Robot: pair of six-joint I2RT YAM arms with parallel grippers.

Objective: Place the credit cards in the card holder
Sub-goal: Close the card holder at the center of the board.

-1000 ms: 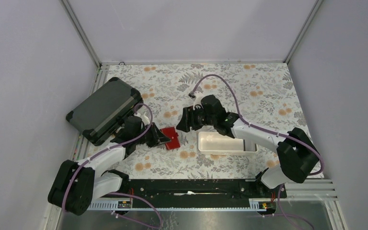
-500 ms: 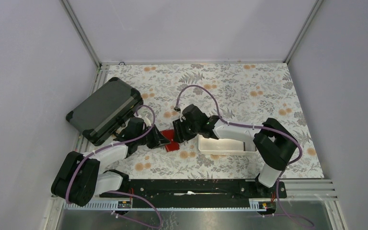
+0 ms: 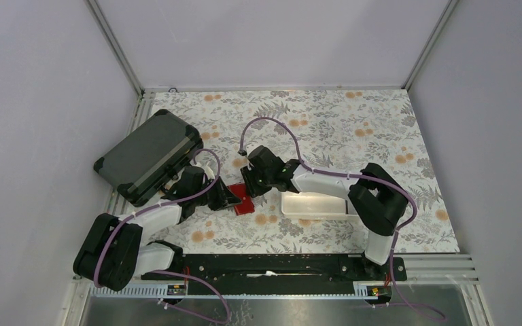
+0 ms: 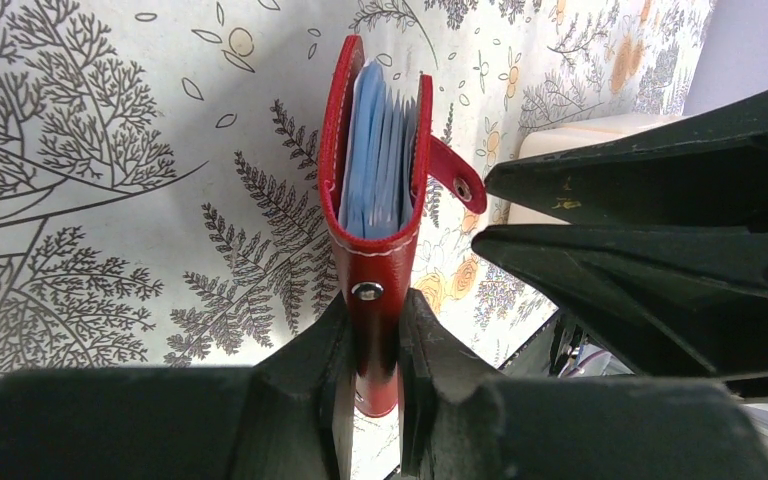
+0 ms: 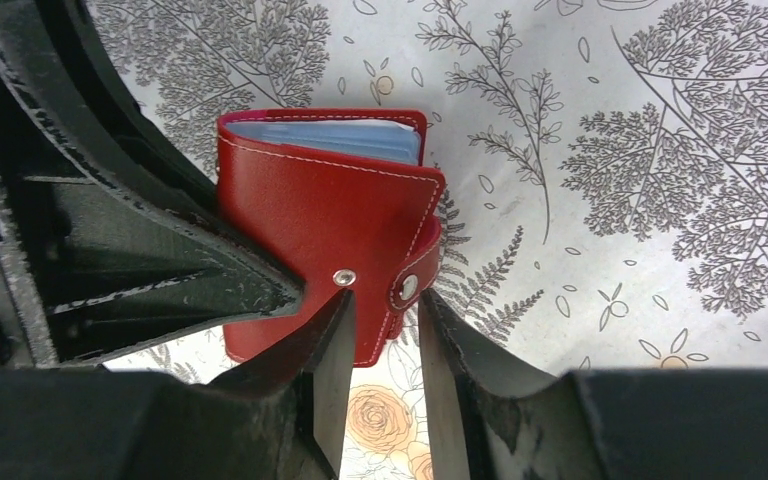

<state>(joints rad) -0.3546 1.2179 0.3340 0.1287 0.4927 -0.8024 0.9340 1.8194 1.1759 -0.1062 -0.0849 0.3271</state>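
The left gripper [image 4: 373,320] is squeezing the light, bendy card holder [image 4: 378,255] by its fold. The right gripper [image 5: 387,315] is closing around its floppy strap [image 5: 418,268], holding nothing.

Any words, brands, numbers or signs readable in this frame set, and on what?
None readable in any view.
The red card holder shows only stitching and plain metal snaps; the light blue cards inside show edges only.
The grey case, white tray and floral table cover carry no lettering that I can make out.
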